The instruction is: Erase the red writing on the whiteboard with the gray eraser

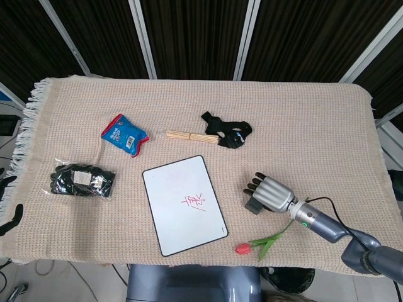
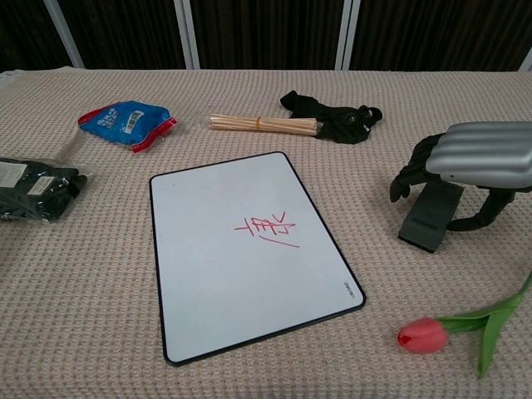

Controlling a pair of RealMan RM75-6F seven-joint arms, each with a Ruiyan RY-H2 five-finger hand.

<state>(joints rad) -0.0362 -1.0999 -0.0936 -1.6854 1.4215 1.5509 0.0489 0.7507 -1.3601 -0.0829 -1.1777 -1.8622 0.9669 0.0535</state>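
The whiteboard [image 1: 173, 184] [image 2: 208, 283] lies flat near the table's front, with red writing [image 1: 194, 202] [image 2: 268, 228] in its middle. To its right the gray eraser [image 1: 254, 205] [image 2: 426, 220] rests on the cloth. My right hand [image 1: 271, 194] [image 2: 475, 158] hovers right over the eraser, fingers reaching past its far and left side, thumb curled by its right side. The eraser still lies on the table; no firm grip shows. Only dark fingertips of my left hand [image 1: 9, 217] show at the left edge, spread apart and off the table.
A red tulip [image 1: 259, 243] [image 2: 426, 335] lies in front of the eraser. Behind the board are a bundle of wooden sticks [image 1: 189, 135] [image 2: 262, 124], a black cloth [image 1: 228, 132] [image 2: 332, 116] and a blue packet [image 1: 124, 134] [image 2: 126, 119]. Bagged black gloves [image 1: 82, 180] [image 2: 33, 189] lie left.
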